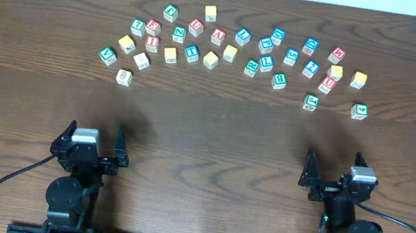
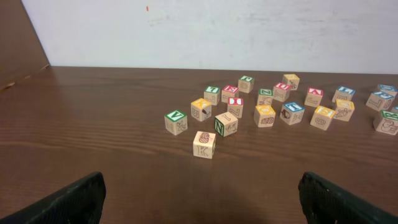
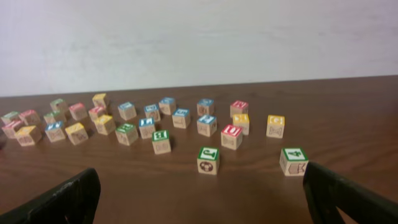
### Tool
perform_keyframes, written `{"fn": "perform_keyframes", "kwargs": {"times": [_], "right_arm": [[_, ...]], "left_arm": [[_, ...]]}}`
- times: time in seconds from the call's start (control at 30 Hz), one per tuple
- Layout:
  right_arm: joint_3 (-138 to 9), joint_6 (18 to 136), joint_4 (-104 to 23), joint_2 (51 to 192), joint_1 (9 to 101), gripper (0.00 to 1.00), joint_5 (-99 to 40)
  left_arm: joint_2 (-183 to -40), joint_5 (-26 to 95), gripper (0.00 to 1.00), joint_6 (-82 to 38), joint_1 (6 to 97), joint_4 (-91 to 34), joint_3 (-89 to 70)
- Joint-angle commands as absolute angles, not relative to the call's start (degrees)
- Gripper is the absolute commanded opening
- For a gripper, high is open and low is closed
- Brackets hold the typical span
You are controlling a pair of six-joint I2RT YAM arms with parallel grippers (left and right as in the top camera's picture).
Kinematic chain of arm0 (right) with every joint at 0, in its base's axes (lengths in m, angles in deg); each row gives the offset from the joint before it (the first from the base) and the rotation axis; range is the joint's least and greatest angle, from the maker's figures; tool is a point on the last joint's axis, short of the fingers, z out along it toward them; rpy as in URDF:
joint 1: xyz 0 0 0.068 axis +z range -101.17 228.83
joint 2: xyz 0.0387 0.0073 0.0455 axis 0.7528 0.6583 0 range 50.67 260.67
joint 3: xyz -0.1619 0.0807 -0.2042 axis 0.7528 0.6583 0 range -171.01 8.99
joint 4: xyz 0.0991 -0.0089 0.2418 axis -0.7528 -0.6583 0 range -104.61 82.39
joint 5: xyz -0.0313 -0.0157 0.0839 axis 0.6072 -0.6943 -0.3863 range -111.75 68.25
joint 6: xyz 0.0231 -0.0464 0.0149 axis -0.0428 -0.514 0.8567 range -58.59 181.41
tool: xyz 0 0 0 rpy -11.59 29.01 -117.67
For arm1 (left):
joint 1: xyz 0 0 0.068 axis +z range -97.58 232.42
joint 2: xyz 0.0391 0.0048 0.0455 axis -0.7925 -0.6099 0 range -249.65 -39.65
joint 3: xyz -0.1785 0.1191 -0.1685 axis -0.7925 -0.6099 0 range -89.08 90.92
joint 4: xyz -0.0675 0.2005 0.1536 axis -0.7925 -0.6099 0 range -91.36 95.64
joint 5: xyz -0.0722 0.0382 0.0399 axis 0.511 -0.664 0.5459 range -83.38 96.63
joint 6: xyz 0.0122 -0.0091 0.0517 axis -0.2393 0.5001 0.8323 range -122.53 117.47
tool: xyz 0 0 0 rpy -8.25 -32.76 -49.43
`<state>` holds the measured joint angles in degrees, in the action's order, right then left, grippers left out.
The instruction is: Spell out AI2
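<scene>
Many small wooden letter cubes lie scattered across the far half of the table. The red A cube (image 1: 218, 36) (image 2: 314, 93) sits in the middle of the spread. The red I cube (image 1: 152, 42) (image 2: 234, 102) lies at the left. A blue cube (image 1: 311, 68) (image 3: 207, 119) on the right bears what looks like a 2, but it is too small to read surely. My left gripper (image 1: 97, 130) (image 2: 201, 196) and right gripper (image 1: 335, 159) (image 3: 202, 196) hover near the front edge. Both are open, hold nothing and are far from every cube.
Nearest the left gripper is a plain K cube (image 1: 123, 77) (image 2: 204, 144). Nearest the right gripper are a green-topped cube (image 1: 310, 103) (image 3: 208, 160) and a green 4 cube (image 1: 359, 111) (image 3: 293, 160). Bare wood (image 1: 214, 133) separates the grippers from the cubes.
</scene>
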<state>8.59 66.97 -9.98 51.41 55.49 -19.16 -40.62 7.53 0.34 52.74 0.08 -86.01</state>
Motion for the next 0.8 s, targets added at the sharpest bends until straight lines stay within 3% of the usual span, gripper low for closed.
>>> {"fn": "perform_keyframes", "kwargs": {"times": [0.0, 0.77], "right_arm": [[8.7, 66.5, -8.4, 51.1, 55.3, 0.99, -18.2], [5.0, 66.5, -3.5, 51.2, 55.3, 0.99, -20.9]], "left_arm": [[-40.7, 6.8, 0.97, 0.9, 53.0, 0.0, -86.1], [-53.0, 7.4, 0.98, 0.8, 53.0, -2.3, -70.8]]}}
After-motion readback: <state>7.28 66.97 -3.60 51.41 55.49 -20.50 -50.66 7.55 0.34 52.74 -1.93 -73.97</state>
